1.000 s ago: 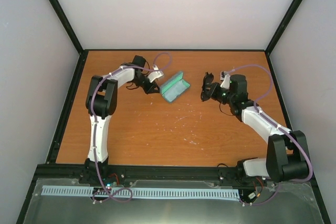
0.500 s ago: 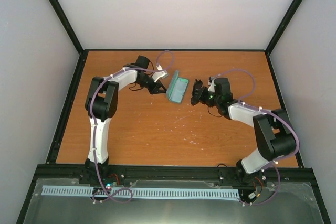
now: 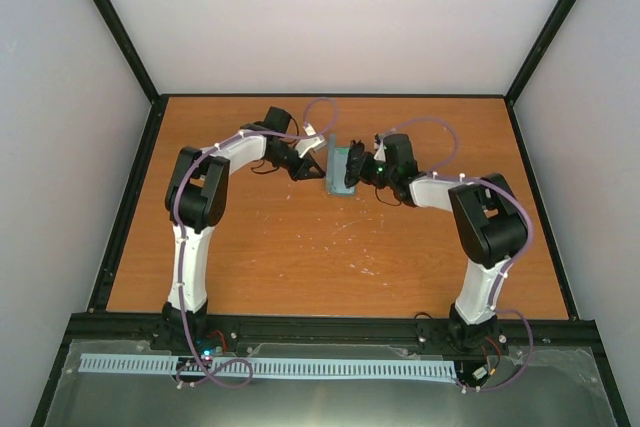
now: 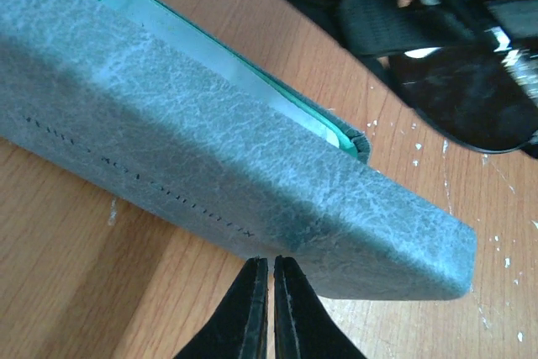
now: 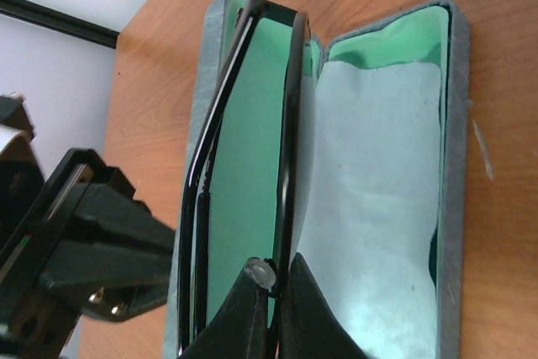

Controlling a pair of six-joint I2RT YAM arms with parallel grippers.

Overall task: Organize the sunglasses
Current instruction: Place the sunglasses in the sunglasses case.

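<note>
The grey-blue case (image 3: pixel 338 169) lies open at mid-table, green inside. My right gripper (image 3: pixel 352 173) is shut on the sunglasses (image 3: pixel 350 161) and holds them over the case. In the right wrist view the gripper (image 5: pixel 276 279) pinches the thin black frame by the nose pad. The sunglasses (image 5: pixel 290 115) hang folded over the case's left green half. The case's rim (image 5: pixel 456 166) frames both halves. My left gripper (image 4: pixel 271 262) is shut and empty. Its tips touch the case's outer side (image 4: pixel 235 157). A dark lens (image 4: pixel 471 98) shows beyond the case.
A light-blue cloth (image 5: pixel 370 208) lies in the case's right half. My left gripper (image 5: pixel 92 250) sits just left of the case in the right wrist view. The orange table (image 3: pixel 330 247) is ringed by a black frame and white walls.
My right arm has swung left, carrying the sunglasses from open table to over the case. My left gripper has moved right, and the case has shifted and turned with it.
</note>
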